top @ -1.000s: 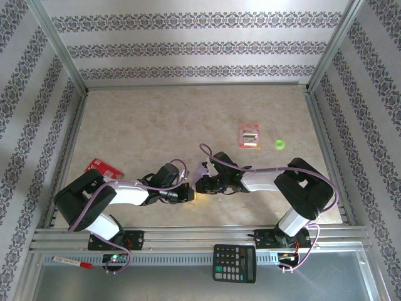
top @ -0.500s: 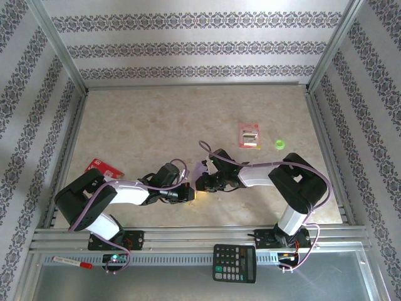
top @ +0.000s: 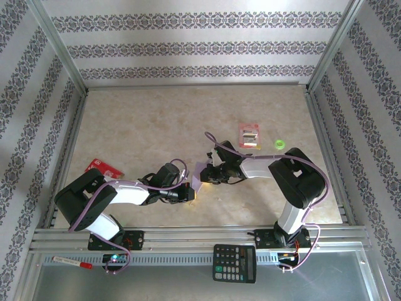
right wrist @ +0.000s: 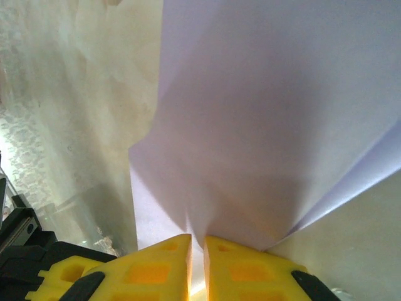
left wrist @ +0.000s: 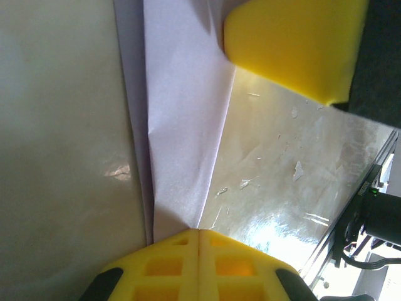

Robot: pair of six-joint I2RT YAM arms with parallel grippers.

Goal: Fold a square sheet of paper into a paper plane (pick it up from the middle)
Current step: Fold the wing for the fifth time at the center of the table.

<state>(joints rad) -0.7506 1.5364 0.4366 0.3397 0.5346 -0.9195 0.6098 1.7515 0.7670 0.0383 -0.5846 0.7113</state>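
Clamped shut on a thin, creased sheet of pale lavender paper (top: 202,169): narrow folded end in the left gripper (left wrist: 198,233), wider part under the slightly open right gripper (right wrist: 197,241). Held over a glossy, marbled beige tabletop (top: 156,125), nearer the arms than the red-and-white packet (top: 249,135) and to its left. Ringed by striped floral wallpaper (top: 188,47), with a small green ring (top: 279,145) just right of that packet.
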